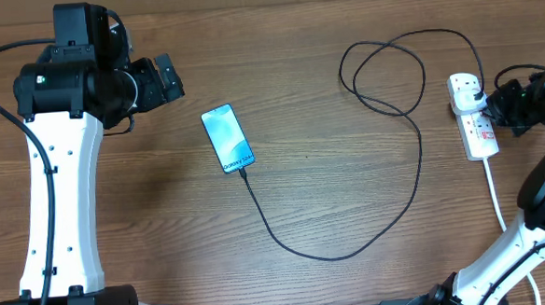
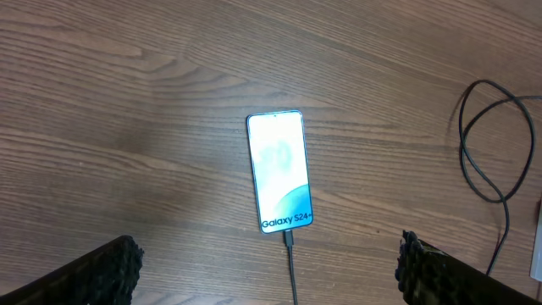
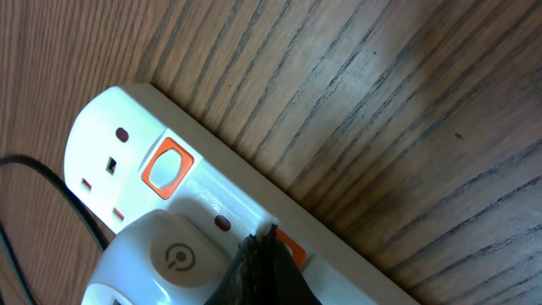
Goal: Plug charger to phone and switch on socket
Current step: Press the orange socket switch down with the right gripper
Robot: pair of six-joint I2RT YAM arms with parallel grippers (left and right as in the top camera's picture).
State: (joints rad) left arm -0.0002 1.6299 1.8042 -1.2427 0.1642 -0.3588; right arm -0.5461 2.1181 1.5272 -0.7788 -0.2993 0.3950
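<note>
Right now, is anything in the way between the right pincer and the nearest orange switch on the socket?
No. The shut right pincer has its tip right at the orange switch, beside the white adapter plugged into the socket. Nothing visible sits between them.

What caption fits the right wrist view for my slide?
Shut right end effector at the second orange-red switch of the socket, beside a plugged-in white adapter.
</note>
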